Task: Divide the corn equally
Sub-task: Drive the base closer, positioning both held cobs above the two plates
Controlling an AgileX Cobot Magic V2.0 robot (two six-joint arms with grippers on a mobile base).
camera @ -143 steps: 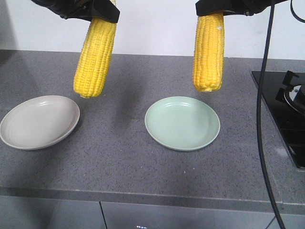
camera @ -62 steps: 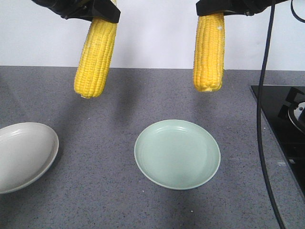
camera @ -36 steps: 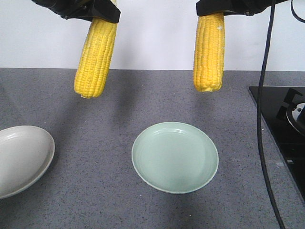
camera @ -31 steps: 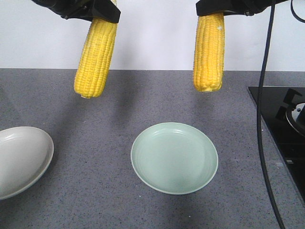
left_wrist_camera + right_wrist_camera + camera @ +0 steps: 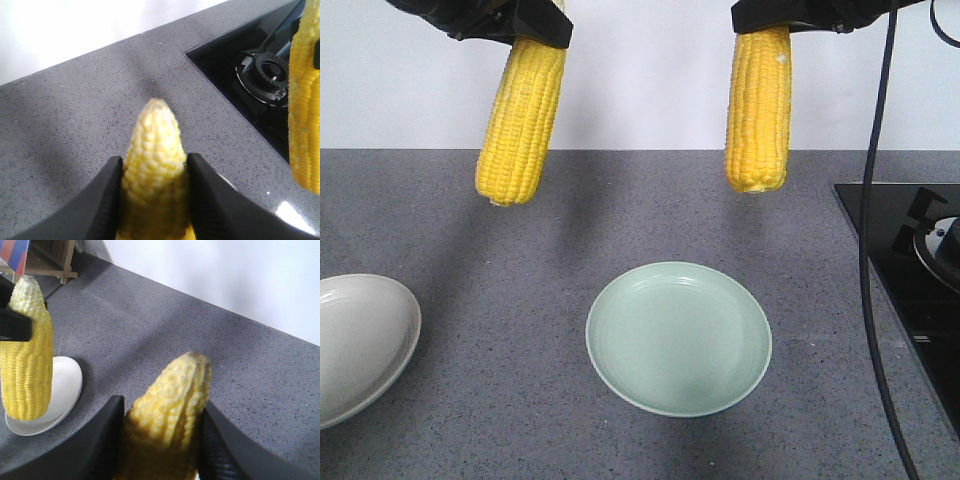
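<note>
So on the bench (image 5: 620,210) I've got a green plate (image 5: 620,385) mid-frame and a grey plate (image 5: 395,335) off at the left edge. Both sit empty because each gripper is clamped on one corn cob, carried high for clearance. The left gripper (image 5: 152,175) pinches the left cob (image 5: 520,120), the right gripper (image 5: 160,415) the right cob (image 5: 758,110), hanging above and behind the green plate, not over it yet, I reckon.

My left gripper (image 5: 152,200) and right gripper (image 5: 160,440) both held high, each clamped on a cob
</note>
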